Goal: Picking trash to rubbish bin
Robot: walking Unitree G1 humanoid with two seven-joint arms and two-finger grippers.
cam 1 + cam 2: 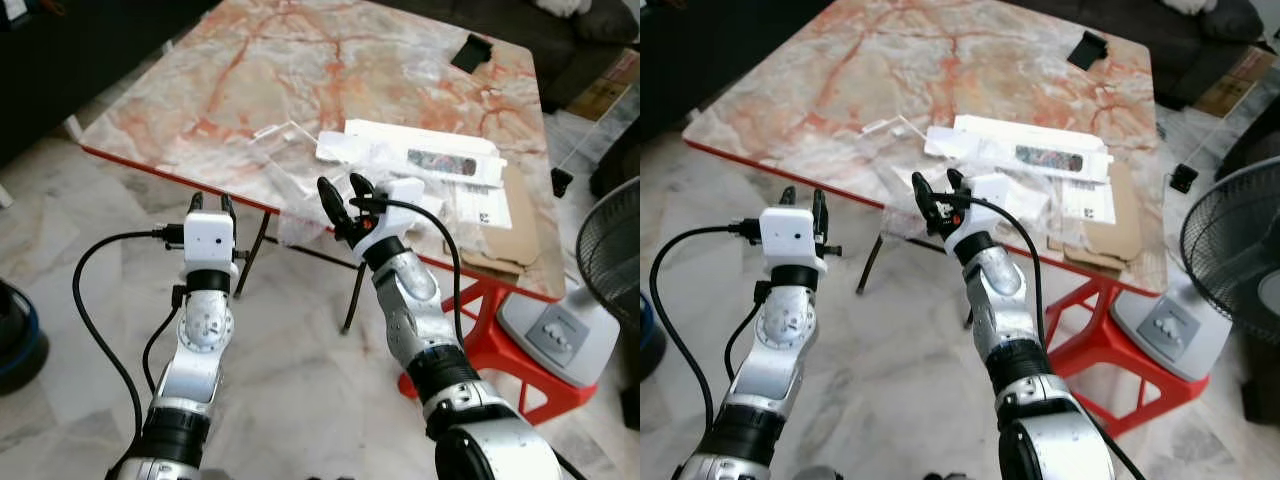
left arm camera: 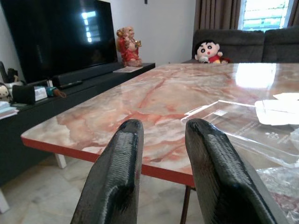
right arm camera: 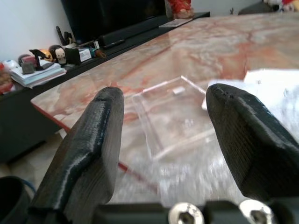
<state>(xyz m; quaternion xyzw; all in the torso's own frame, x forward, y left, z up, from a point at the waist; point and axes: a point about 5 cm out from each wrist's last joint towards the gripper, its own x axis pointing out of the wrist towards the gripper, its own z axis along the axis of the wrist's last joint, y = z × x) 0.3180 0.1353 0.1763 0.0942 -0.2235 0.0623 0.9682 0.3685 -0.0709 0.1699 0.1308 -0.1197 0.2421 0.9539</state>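
Trash lies on the pink marble table (image 1: 260, 70): a clear plastic tray (image 1: 285, 140), white wrappers and papers (image 1: 420, 150), crumpled clear film (image 1: 300, 222) at the near edge, and flat brown cardboard (image 1: 510, 235). My right gripper (image 1: 342, 190) is open, raised at the table's near edge just in front of the crumpled film, with the clear plastic tray (image 3: 173, 112) beyond its fingers. My left gripper (image 1: 211, 205) is held above and in front of the table edge, open by a narrow gap and holding nothing. The left wrist view looks across the tabletop at the clear plastic tray (image 2: 243, 126).
A small black object (image 1: 470, 52) lies at the table's far right. A red plastic stool and a white floor fan (image 1: 610, 260) stand to the right. A dark round container (image 1: 15, 345) sits on the floor at far left. Marble floor lies below the arms.
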